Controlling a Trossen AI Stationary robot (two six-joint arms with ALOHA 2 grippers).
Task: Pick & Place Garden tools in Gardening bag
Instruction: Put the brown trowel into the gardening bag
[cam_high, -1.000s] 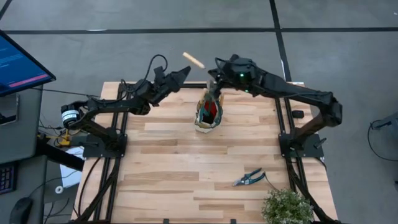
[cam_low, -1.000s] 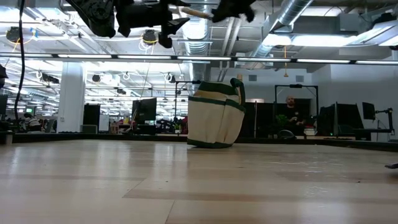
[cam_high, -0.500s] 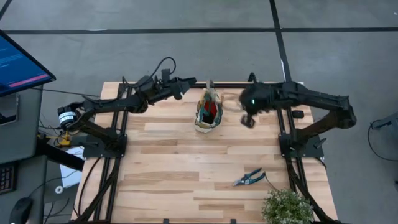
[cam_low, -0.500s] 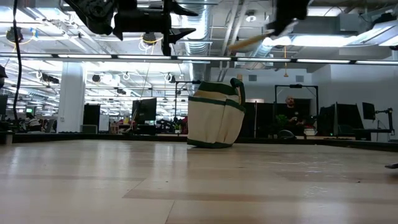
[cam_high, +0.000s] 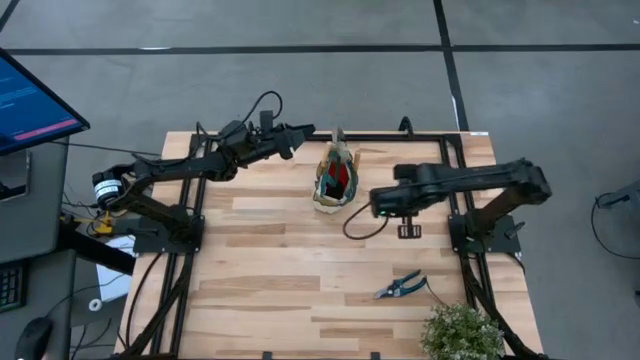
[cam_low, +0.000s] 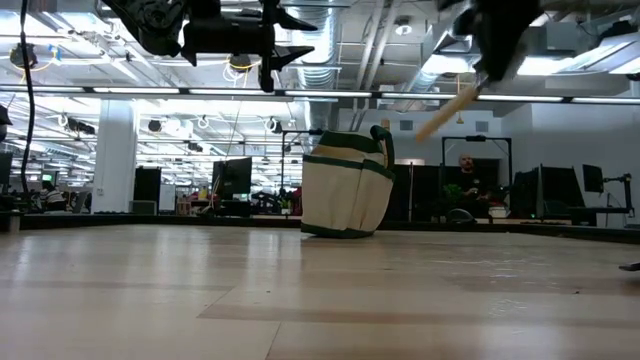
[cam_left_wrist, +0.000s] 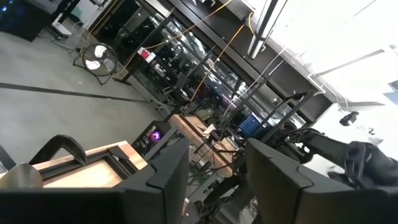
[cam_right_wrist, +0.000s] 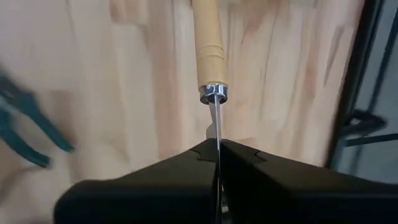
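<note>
My right gripper (cam_high: 392, 205) is shut on a trowel to the right of the gardening bag and high above the table. The trowel's wooden handle (cam_right_wrist: 208, 43) sticks out past the fingertips and also shows in the low view (cam_low: 445, 108). The beige bag with green trim (cam_high: 335, 182) stands upright on its base (cam_low: 345, 195), with a red item (cam_high: 342, 178) inside. The blue-handled shears (cam_high: 400, 286) lie flat near the front right. My left gripper (cam_high: 303, 130) is open and empty, raised at the bag's far left; it also shows in the left wrist view (cam_left_wrist: 214, 180). My right gripper pinches the trowel's thin metal part (cam_right_wrist: 216, 127), just behind the ferrule of the wooden handle, between its two fingers. The metal runs back between the fingers and its far part is hidden. The trowel is lifted clear, its handle slanting down and toward the table's left.
A green leafy plant (cam_high: 460, 332) stands at the front right corner, beside the shears. Dark arm frames run along the table's left (cam_high: 170, 230) and right (cam_high: 470, 235) sides. A monitor (cam_high: 30, 100) stands off the table to the left.
My right gripper has swung with the trowel from above the bag's far side toward the table's right, then toward the near edge and lower. The handle pointed far-left and now slants downward. My left gripper has turned a little near the bag's far left.
</note>
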